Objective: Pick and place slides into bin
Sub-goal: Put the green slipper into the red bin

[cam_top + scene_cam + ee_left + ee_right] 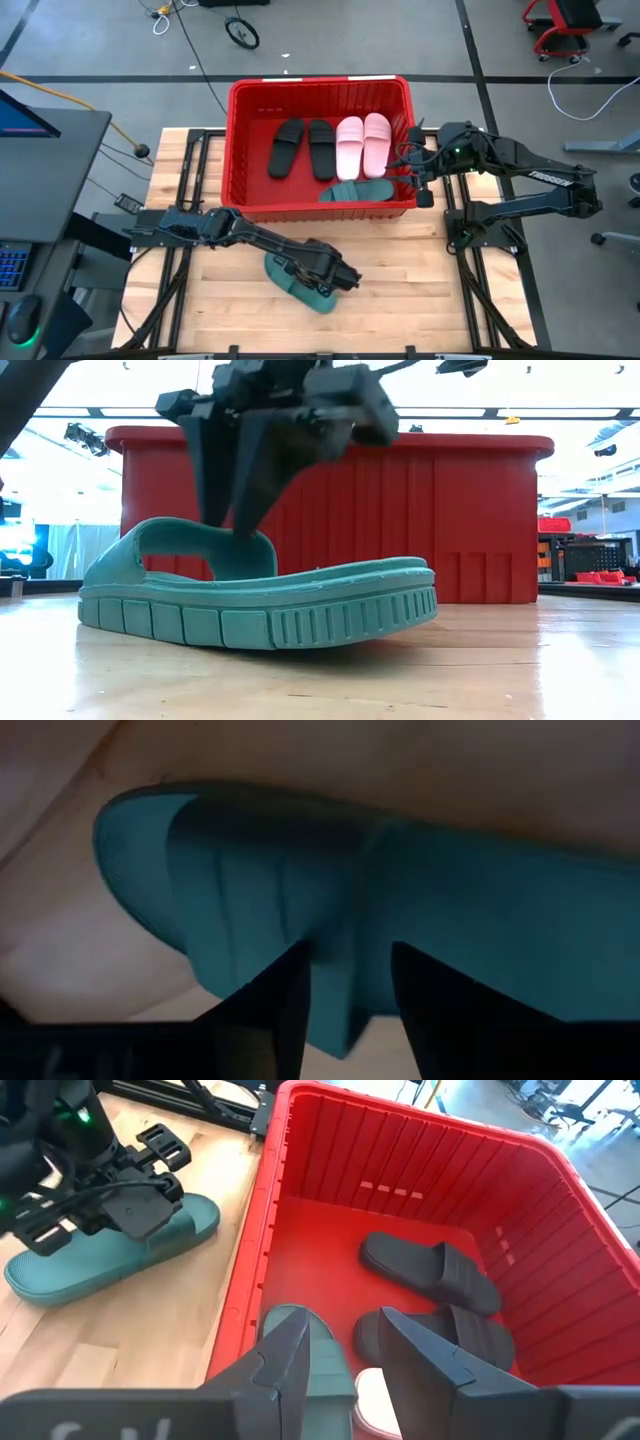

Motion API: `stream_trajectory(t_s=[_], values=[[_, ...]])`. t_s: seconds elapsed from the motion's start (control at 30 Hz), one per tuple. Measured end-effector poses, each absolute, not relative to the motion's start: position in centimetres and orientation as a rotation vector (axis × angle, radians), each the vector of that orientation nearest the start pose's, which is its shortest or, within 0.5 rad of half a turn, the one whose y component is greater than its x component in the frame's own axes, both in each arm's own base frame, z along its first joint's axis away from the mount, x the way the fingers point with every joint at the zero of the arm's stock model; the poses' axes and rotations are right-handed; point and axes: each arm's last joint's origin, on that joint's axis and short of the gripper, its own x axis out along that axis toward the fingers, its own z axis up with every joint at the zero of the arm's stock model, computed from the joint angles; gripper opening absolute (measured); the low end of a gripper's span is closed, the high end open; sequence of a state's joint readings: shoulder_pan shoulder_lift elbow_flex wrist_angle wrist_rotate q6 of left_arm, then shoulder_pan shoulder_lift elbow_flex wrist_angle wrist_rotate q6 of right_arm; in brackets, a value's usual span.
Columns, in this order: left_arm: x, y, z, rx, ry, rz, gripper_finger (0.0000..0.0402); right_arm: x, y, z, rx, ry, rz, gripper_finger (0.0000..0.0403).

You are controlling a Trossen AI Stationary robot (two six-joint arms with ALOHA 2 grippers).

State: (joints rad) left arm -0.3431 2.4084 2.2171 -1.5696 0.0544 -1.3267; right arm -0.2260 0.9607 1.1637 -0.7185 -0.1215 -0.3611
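A teal slide (pixel 296 284) lies sole down on the wooden table, near of the red bin (pixel 320 82). My left gripper (pixel 328 278) stands over it, partly open and closing at its strap (pixel 180 532). In the bin lie two black slides (pixel 286 148), two pale pink slides (pixel 362 146) and a second teal slide (pixel 358 191) against the near wall. My right gripper (pixel 422 182) is open and empty above the bin's right wall, over that teal slide (pixel 322 1348). My left gripper does not yet pinch the edge of the teal slide's strap (pixel 335 1005) between its two fingers (pixel 215 480). The fingers come from above, pointing down. The slide sits upright with its sole (pixel 250 625) on the table.
The bin (pixel 460 510) stands right behind the slide on the table. Bare wood lies near, left and right of the slide. Black frame rails run along both table sides. Cables and a wheel lie on the floor beyond the table.
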Motion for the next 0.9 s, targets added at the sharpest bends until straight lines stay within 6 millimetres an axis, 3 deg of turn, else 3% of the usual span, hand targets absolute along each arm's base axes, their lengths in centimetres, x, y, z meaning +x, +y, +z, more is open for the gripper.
stream_trajectory(t_s=[0.33,0.5,0.73,0.9], values=[[41.9,-14.7,18.3,-0.674,1.636,0.931,0.0137,17.7,-3.7,38.1,-0.272,0.519,-0.008,0.0125],[41.9,-14.6,18.4,-0.671,1.634,0.928,0.0102,17.7,-3.7,38.1,-0.272,0.519,-0.008,0.0125],[41.8,-14.7,18.7,-0.660,1.632,0.912,0.0014,17.7,-3.7,38.1,-0.272,0.519,-0.008,0.0125],[41.9,-15.0,19.9,-0.706,1.635,0.869,0.0009,17.7,-3.7,38.1,-0.272,0.519,-0.008,0.0125]])
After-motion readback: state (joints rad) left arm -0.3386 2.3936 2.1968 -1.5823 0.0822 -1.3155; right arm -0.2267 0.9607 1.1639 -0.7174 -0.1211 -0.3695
